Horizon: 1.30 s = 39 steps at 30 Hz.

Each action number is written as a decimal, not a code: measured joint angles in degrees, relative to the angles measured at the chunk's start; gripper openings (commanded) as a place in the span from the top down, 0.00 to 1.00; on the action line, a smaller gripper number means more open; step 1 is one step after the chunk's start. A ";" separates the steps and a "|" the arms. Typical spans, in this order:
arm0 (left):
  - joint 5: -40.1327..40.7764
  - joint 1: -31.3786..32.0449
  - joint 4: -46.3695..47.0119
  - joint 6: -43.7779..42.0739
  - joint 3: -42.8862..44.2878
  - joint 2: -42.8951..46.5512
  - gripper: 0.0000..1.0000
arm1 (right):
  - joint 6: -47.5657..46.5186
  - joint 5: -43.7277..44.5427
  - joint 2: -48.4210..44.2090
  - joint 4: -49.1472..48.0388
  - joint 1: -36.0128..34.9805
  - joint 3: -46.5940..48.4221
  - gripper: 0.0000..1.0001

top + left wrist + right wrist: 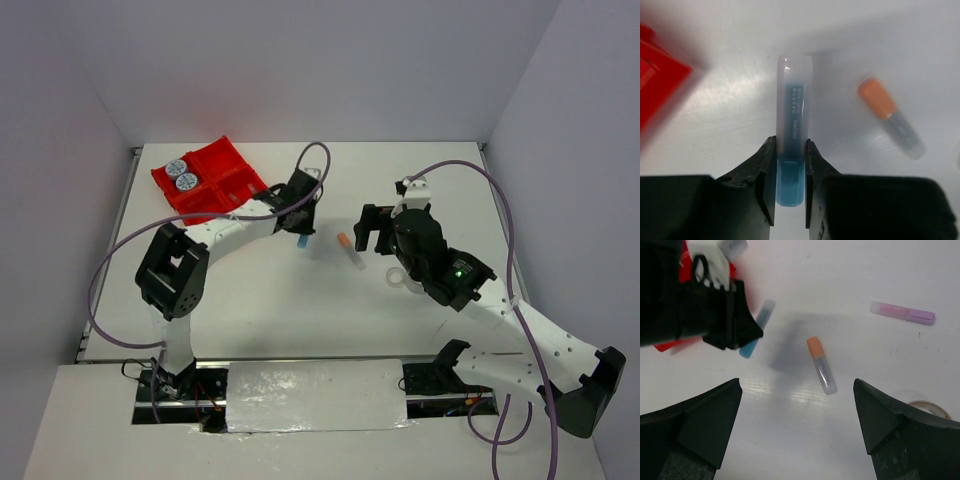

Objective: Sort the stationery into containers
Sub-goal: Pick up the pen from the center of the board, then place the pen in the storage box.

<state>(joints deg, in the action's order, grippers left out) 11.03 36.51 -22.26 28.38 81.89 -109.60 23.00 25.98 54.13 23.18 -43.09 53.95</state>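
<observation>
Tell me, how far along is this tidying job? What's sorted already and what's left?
Done: two round tubs sit in one compartment of the red tray. In hand: the left claw pinches the light-blue stick, beside the tray. Left: the orange-tipped stick, the pink stick and the tape ring lie on the table; the right claw hangs open above them. So under halfway, by what shows.

Both arms are white tubes w/ fat black joints: L arm (235, 228), R arm (540, 335). A purple cable (92, 295) loops off each. Tiny green light (459, 268) on R arm. L tool (790, 144) has big black wedge fingers; R tool (797, 385) has big black wedge fingers.
</observation>
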 measured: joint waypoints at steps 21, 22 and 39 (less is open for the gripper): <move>12.22 -29.90 0.90 5.18 36.79 -11.34 0.97 | -1.29 -3.65 -0.04 -0.48 0.02 0.00 0.00; 12.20 -30.53 1.31 5.18 37.75 -13.42 0.97 | -1.42 -3.85 -0.04 -0.50 0.02 0.00 0.00; 8.22 -35.47 3.39 7.87 39.60 -23.47 0.06 | -2.29 -6.34 2.05 -1.38 0.02 0.00 0.00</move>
<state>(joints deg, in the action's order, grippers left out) 19.25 1.04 -18.87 36.25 121.49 -133.08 20.71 19.64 56.18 21.80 -43.07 53.95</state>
